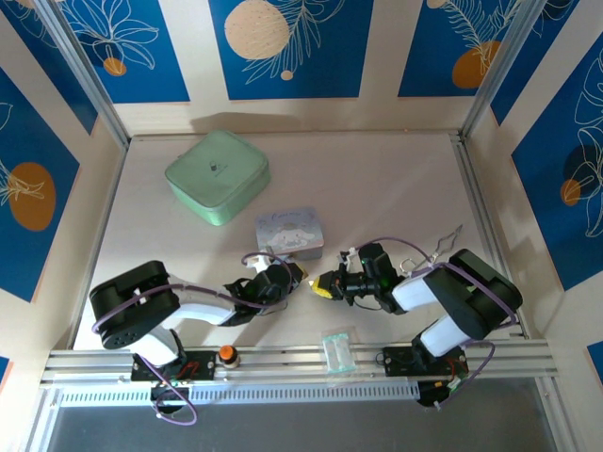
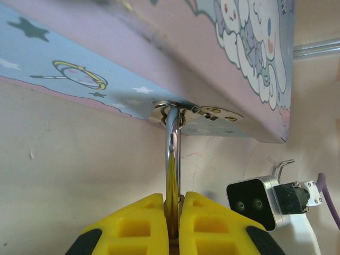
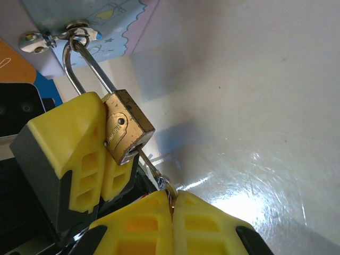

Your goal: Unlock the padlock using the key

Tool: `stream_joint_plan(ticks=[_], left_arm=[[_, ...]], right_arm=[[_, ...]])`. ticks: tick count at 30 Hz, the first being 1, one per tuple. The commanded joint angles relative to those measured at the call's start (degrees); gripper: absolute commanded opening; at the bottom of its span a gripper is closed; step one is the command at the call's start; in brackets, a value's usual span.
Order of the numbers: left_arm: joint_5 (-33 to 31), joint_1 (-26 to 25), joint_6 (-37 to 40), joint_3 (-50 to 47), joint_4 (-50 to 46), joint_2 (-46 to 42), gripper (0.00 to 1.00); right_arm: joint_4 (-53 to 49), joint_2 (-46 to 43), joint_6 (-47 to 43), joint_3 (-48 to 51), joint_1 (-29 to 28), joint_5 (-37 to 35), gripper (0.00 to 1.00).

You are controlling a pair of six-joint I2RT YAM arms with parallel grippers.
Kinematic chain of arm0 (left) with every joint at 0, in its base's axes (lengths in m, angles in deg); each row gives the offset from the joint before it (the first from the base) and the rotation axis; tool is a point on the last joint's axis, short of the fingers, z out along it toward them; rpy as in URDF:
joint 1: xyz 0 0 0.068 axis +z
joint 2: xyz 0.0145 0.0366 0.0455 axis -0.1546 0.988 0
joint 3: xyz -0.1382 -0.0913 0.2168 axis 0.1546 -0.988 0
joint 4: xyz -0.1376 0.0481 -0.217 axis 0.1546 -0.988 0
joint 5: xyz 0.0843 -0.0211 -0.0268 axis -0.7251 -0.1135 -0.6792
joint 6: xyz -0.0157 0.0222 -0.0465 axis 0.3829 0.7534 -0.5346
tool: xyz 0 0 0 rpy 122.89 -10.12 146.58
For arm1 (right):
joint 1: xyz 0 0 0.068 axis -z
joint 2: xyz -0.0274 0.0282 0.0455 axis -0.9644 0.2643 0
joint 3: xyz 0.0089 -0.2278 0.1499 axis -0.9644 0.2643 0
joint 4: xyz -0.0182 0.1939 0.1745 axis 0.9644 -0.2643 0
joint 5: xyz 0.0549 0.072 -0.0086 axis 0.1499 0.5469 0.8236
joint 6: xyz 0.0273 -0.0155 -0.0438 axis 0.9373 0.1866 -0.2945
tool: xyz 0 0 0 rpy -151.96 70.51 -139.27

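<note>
Right wrist view: the right claw (image 3: 171, 197) is pinching fully shut on the key (image 3: 150, 166), whose blade is running toward 11 o'clock and seems to be entering the keyhole of the padlock (image 3: 125, 127). Key and lock body are sharing one long axis, so the coming twist probably turns about it. The left claw (image 2: 172, 207) is clamping the lock's shackle, which is (image 2: 172, 149) reaching to 12 o'clock through the hasp (image 2: 212, 113) of the tin (image 2: 106, 69). The tin is lying closed, its contents hidden.
</note>
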Motion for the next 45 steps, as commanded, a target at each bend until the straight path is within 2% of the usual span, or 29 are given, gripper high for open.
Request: stream_joint_plan(ticks=[1, 4, 10, 15, 19, 32, 35, 41, 45], left_arm=[[0.8, 0.1, -1.1, 0.1, 4.5, -0.5, 0.0], [0.8, 0.0, -1.6, -0.7, 7.2, 0.1, 0.0], [2.3, 0.0, -1.7, -0.5, 7.2, 0.6, 0.0], [2.3, 0.0, -1.0, -0.4, 7.0, 1.3, 0.0], [1.8, 0.0, 1.2, 0.1, 4.9, 1.3, 0.0], [6.0, 0.1, 5.2, -3.0, 18.6, 4.2, 0.0], [7.0, 0.1, 4.9, -2.8, 18.8, 4.6, 0.0], [7.6, 0.1, 4.6, -2.8, 19.7, 4.5, 0.0], [8.5, 0.0, 4.6, -2.2, 18.4, 3.8, 0.0]], right_arm=[[6.8, 2.3, 2.7, -0.9, -0.1, 0.9, 0.0], [11.8, 5.8, 4.7, -1.0, -0.2, 1.6, 0.0], [25.9, 14.3, 9.9, -0.6, 1.0, 3.6, 0.0], [33.2, 18.9, 12.6, -0.6, 0.9, 4.7, 0.0], [33.8, 20.1, 12.6, 0.2, 1.3, 5.1, 0.0], [32.5, 22.5, 13.1, -1.3, 7.5, 15.2, 0.0], [33.5, 24.0, 13.3, -1.8, 8.9, 17.4, 0.0], [33.8, 25.7, 12.7, -1.9, 10.3, 17.9, 0.0], [34.2, 26.3, 12.5, -1.7, 10.2, 15.7, 0.0]])
